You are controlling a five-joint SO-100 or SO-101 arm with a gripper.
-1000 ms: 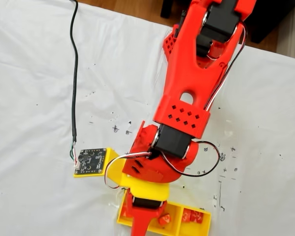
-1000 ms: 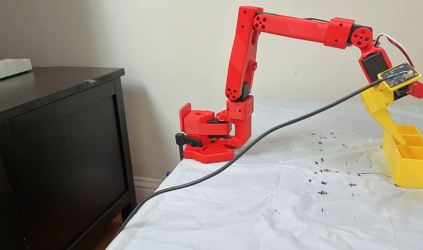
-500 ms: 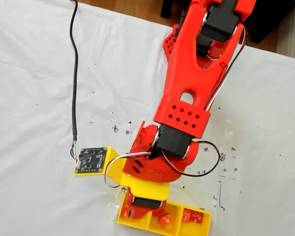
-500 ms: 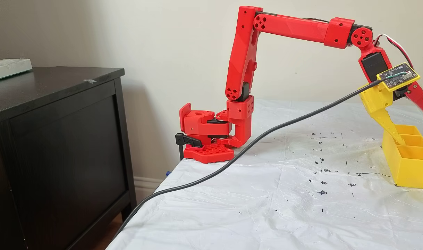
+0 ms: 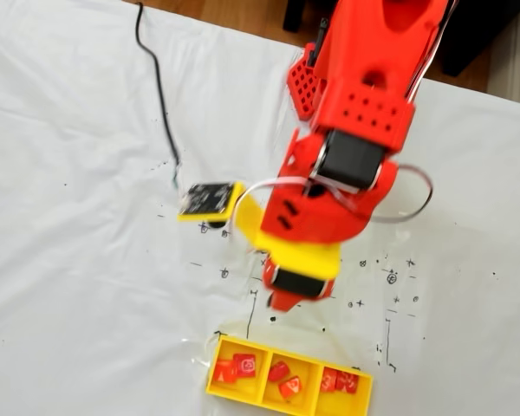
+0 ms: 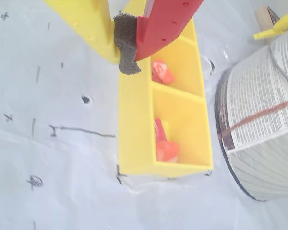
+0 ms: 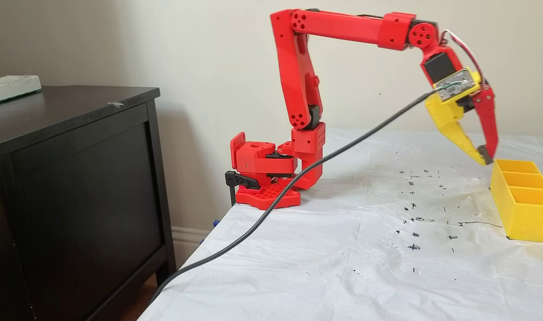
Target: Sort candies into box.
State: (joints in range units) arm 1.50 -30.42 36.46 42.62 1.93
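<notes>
Candies (image 5: 282,379) lay inside the box (image 5: 215,381) at this moment, and none sat between the gripper's tips. Your gripper (image 6: 126,45) hung closed and empty by the box's long side, toward its far end in the wrist view, its yellow finger and red finger meeting at a dark pad. In the side-on fixed view the gripper (image 7: 484,158) stood clear of the box (image 7: 520,209), above its rim and just beside its far end, touching nothing.

Working outward: a small circuit board (image 5: 210,198) rode on a yellow bracket at the wrist, with a black cable (image 7: 298,178) trailing off the table edge. The red arm (image 7: 298,67) rose from its clamped base (image 7: 264,178) at the table corner.

Count, from the fixed view looking down: one box with three compartments; six candies, two in each compartment. In the wrist view, the candies (image 6: 162,73) showed in the two nearer compartments only in part, behind the walls.

Progress, as a judgement: you had all six candies boxed, and no candy lay on the white sheet (image 5: 87,260), which carried only pen marks. Whether each compartment held a single shade could not be confirmed at this resolution. Nothing appeared left to pick; only parking the arm would remain.

A printed cylindrical object (image 6: 264,120) stood just beside the box in the wrist view.
</notes>
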